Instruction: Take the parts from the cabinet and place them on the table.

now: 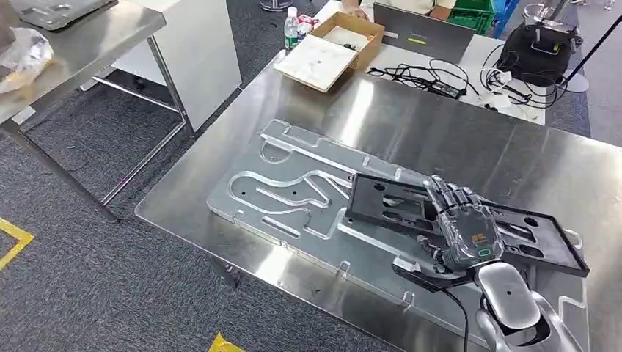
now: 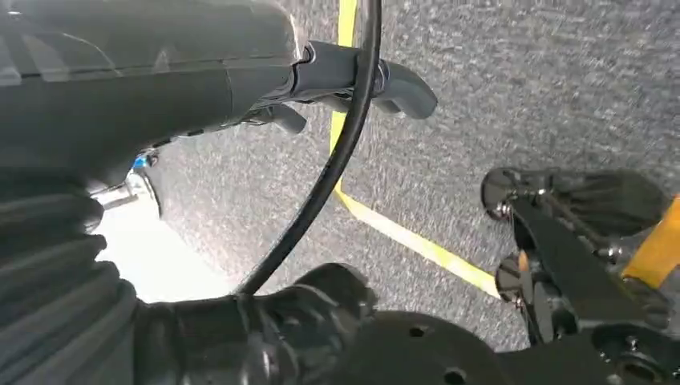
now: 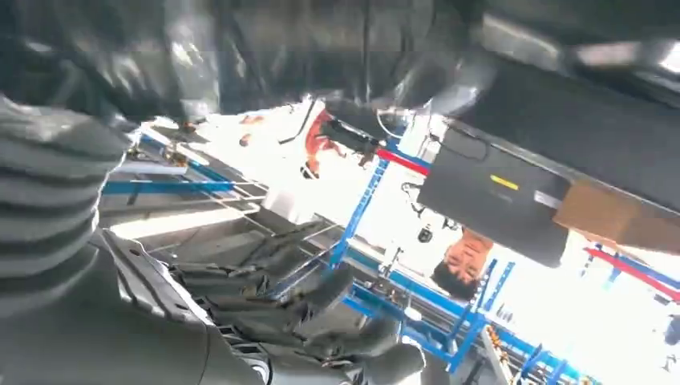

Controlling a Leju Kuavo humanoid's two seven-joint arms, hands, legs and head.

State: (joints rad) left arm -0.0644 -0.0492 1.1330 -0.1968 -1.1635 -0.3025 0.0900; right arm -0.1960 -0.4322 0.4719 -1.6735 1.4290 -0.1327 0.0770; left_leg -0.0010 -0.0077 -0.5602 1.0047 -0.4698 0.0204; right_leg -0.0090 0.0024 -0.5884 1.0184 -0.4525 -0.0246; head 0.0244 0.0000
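Steel table, black slotted part lying on a silver machined plate, right hand held above it, fingers extended, whether grasping unclear, left hand hanging over carpet, fingers loosely curled, holding nothing.

Grey carpet floor all over, with yellow tape lines stuck down on it. Big stainless steel table in the middle, really shiny, catching the overhead light. A second steel table stands off to the left on thin legs, and a white cabinet sits just beside it. A white table beyond the big table has an open cardboard box, a plastic bottle, a tangle of black cables and an open laptop. Green crate behind that. Blue metal racking further back, very bright there.
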